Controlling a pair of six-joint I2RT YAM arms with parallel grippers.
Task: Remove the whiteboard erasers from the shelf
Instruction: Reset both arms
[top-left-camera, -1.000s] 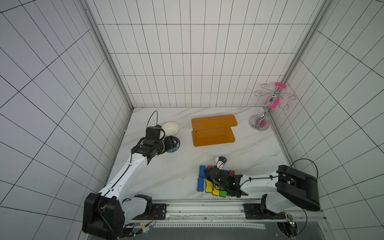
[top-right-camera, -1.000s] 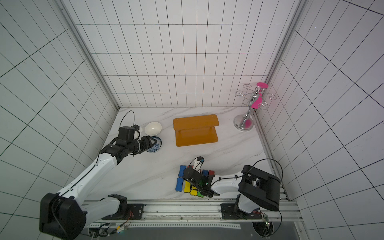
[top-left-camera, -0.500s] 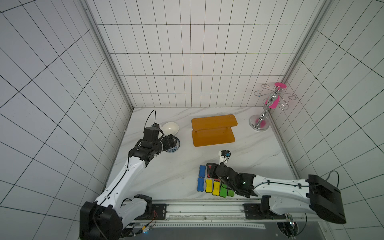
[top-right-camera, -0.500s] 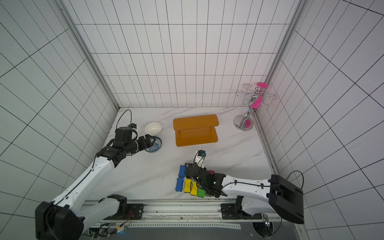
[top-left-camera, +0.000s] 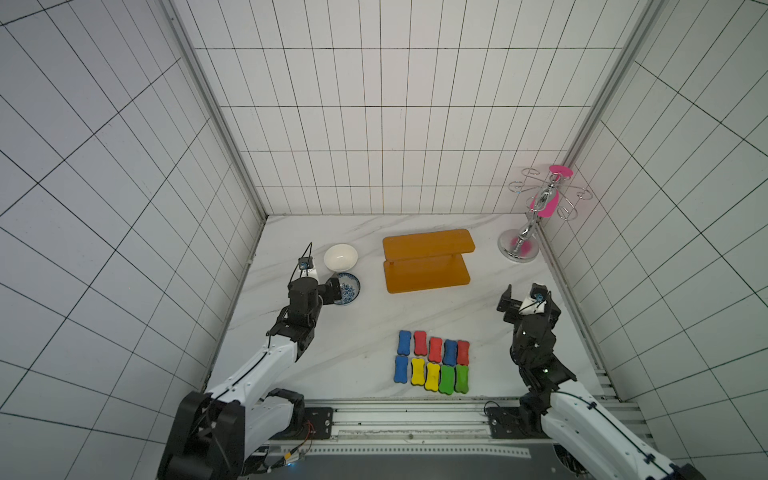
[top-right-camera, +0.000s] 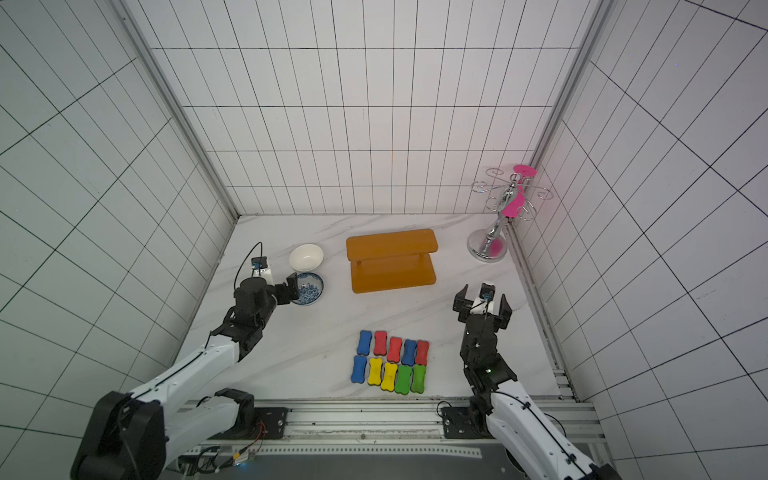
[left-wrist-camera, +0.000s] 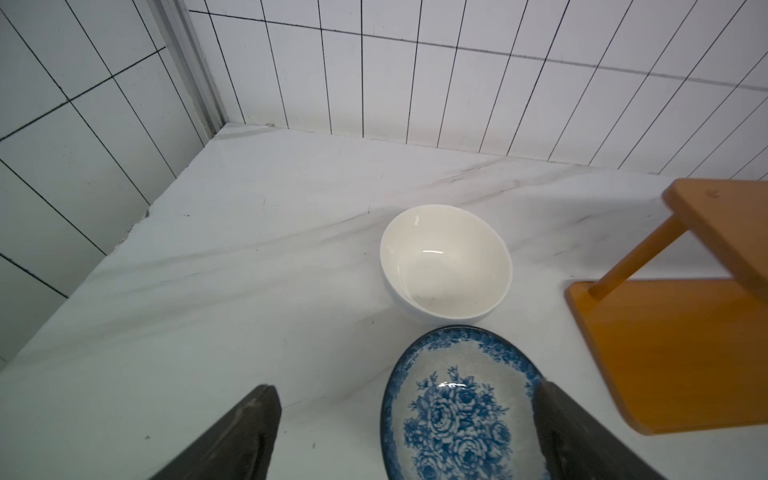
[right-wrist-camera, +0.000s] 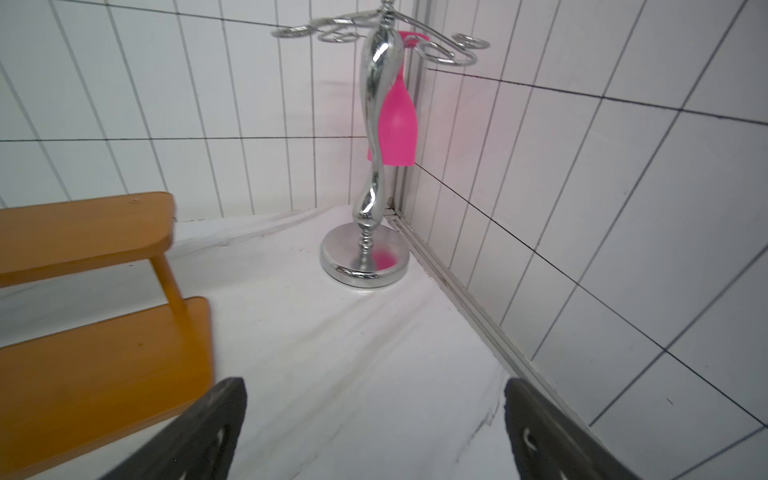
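Left wrist shows bare white bowl (left-wrist-camera: 446, 266); left fingers (left-wrist-camera: 245, 436), right fingers (right-wrist-camera: 208, 428) spread apart.

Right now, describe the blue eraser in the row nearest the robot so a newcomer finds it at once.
On the table, between the orange shelf and the base rail, ten erasers lie in two rows of five. The blue eraser ends the nearer row toward the left arm, beside a yellow eraser; it is that row's only blue.

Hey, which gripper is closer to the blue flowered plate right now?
Left. The left gripper is at the plate, jaws open, one over its rim. The right gripper is across the table, past the shelf, near the opposite wall.
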